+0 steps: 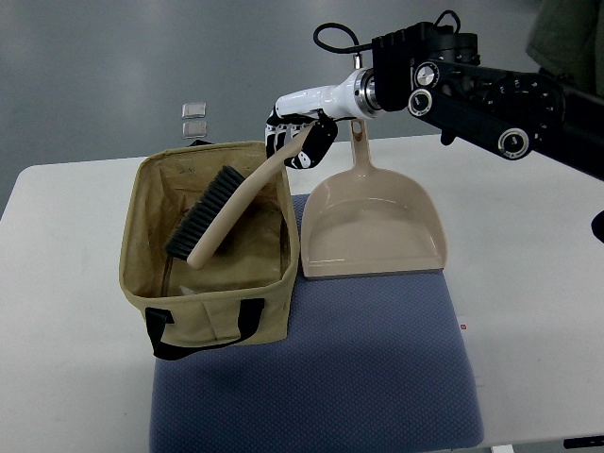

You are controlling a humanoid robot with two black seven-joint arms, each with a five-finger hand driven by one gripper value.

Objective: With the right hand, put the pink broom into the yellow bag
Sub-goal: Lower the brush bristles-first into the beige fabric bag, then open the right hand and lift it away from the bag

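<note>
One white table (528,236) stood in the room, bearing a blue-grey textured fabric mat (359,368) across its near middle. On the mat's left edge sat an open-topped, box-shaped yellow-tan canvas bag (212,316) with black webbing handles, one handle (203,330) looping across its near face. Inside the bag lay a pale pink plastic hand broom with dark bristles (222,217), tilted: its bristle head was down in the bag's interior, towards the left wall, while its long curved handle rose up and to the right, crossing over the bag's far right rim. The right hand (300,132), white-shelled with black-jointed fingers, came in on a black arm (491,90) from the right edge; its fingers were curled around the top end of the broom's handle, above the bag's far right corner, grasping it. Just beside the bag on the right, touching or almost touching its side wall, lay a matching pale pink plastic dustpan (373,231), flat on the mat with its mouth towards the near side and its thin handle pointing away, ending under the robot's wrist. Two small silvery square items (194,118) lay on the grey floor beyond the table's far left edge; they were too small to identify.
</note>
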